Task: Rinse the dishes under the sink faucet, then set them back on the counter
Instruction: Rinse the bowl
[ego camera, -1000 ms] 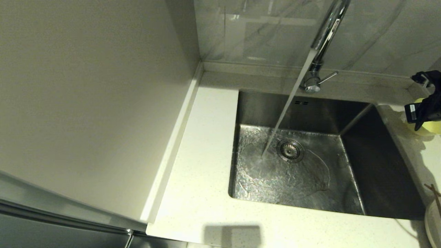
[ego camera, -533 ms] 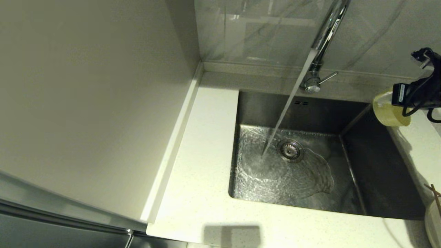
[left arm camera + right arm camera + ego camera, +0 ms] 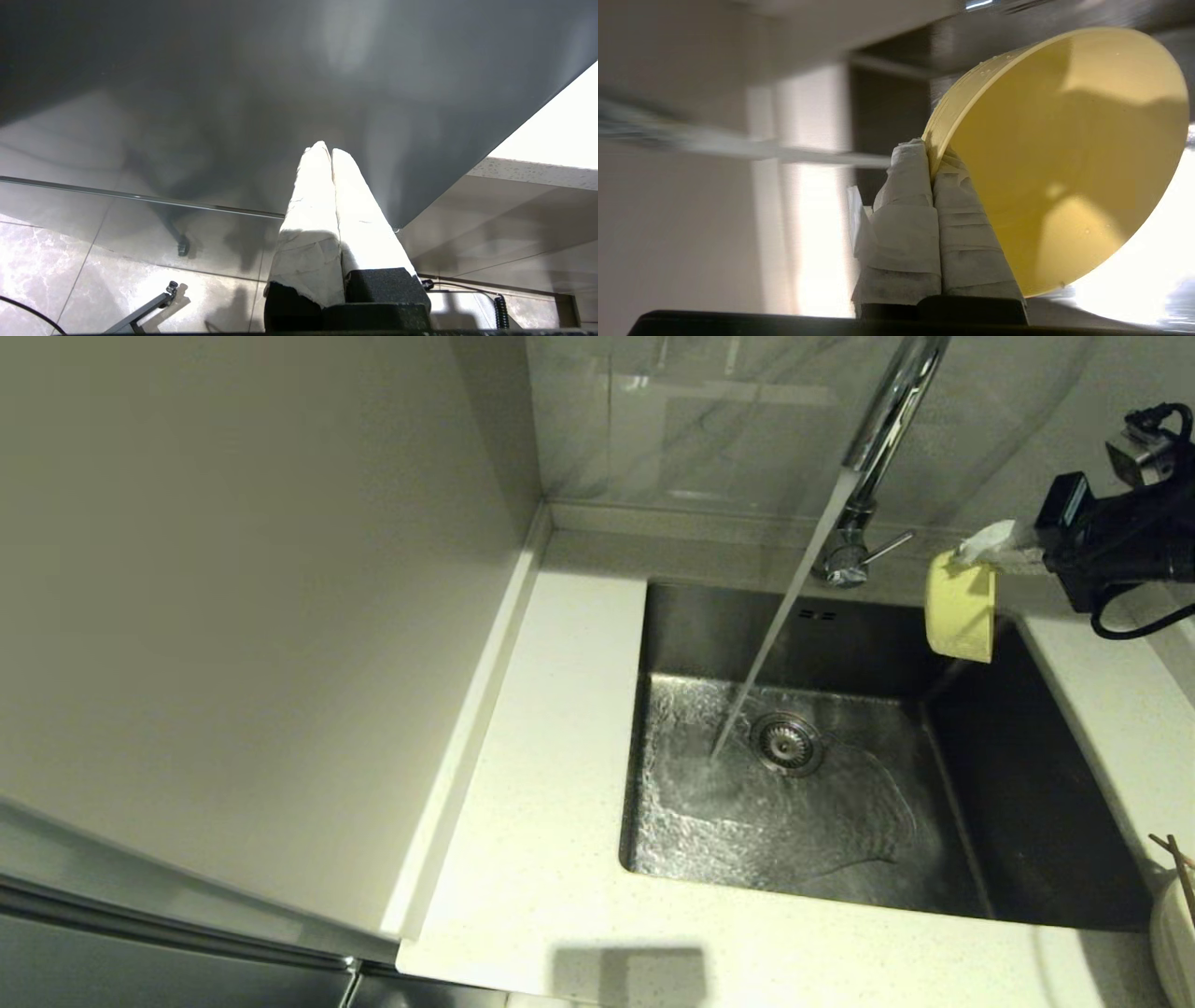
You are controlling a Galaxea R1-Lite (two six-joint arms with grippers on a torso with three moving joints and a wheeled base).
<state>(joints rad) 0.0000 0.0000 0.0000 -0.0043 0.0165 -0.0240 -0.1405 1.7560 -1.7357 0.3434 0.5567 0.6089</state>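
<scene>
My right gripper (image 3: pixel 980 549) is shut on the rim of the pale yellow-green bowl (image 3: pixel 960 608), which hangs tipped on its side over the sink's far right corner. The wrist view shows the bowl (image 3: pixel 1064 158) with its rim pinched between my white-wrapped fingertips (image 3: pixel 930 156). Water streams from the chrome faucet (image 3: pixel 882 439) into the steel sink (image 3: pixel 1027 784) left of the drain strainer (image 3: pixel 787 742), well left of the bowl. The plate's edge (image 3: pixel 1173 933) and the chopsticks (image 3: pixel 1178 861) show at the right border. My left gripper (image 3: pixel 327 151) is shut and empty, parked above counter height.
The speckled counter (image 3: pixel 551 803) wraps round the sink, with a raised rim on the left beside a tall pale cabinet side (image 3: pixel 233 616). A glossy marble wall (image 3: pixel 709 420) stands behind the faucet, whose lever (image 3: pixel 887 546) points right.
My right gripper has lifted the bowl off the right counter, carried it up and left over the sink's corner, and tipped it onto its side. The water keeps running.
</scene>
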